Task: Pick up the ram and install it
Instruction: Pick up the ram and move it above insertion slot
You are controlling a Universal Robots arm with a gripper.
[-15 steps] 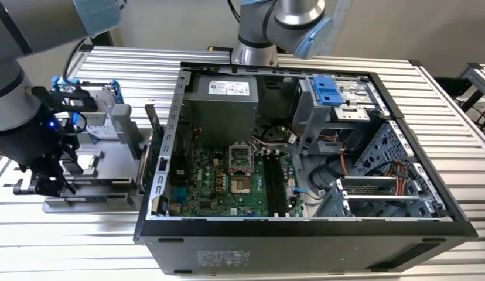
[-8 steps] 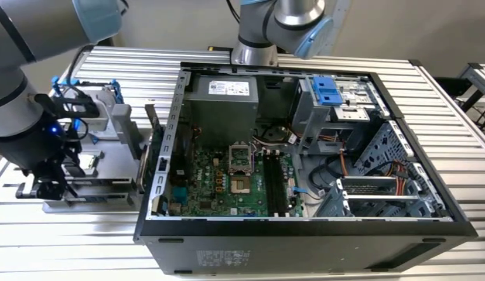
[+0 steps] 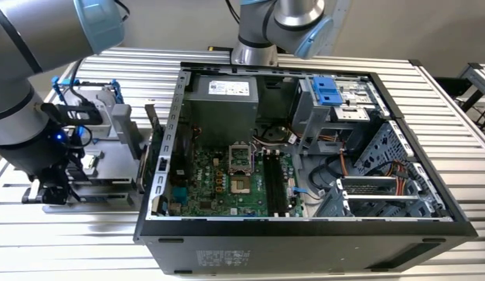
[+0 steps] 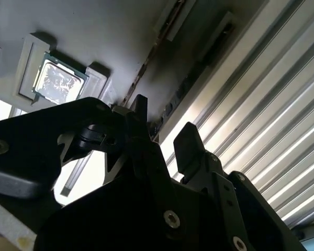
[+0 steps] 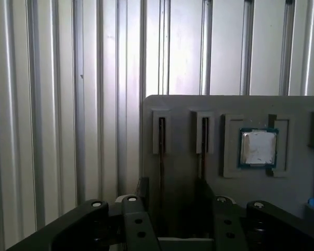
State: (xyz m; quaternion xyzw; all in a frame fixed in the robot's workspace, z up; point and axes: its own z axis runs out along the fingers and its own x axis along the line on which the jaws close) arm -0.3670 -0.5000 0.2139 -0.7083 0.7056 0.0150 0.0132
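In both wrist views the ram [image 5: 161, 137] [image 4: 146, 63] is a thin dark stick standing on edge in a slot of a grey holder plate [image 5: 303, 104]. A second, similar stick [image 5: 204, 136] stands in the slot beside it. My gripper [image 5: 172, 196] [image 4: 164, 123] hangs low over the plate with its two black fingers apart. The first stick's edge runs toward the gap between them, and nothing is clamped. In the exterior view the gripper [image 3: 53, 192] sits at the left, outside the computer case [image 3: 305, 228].
A processor chip [image 5: 258, 148] [image 4: 57, 81] lies in a recess of the same plate. The open case holds a green motherboard with long black slots [image 3: 275, 184], a power supply and cables. Another arm's base [image 3: 254, 50] stands behind the case. Ribbed metal tabletop [image 3: 78, 246] surrounds everything.
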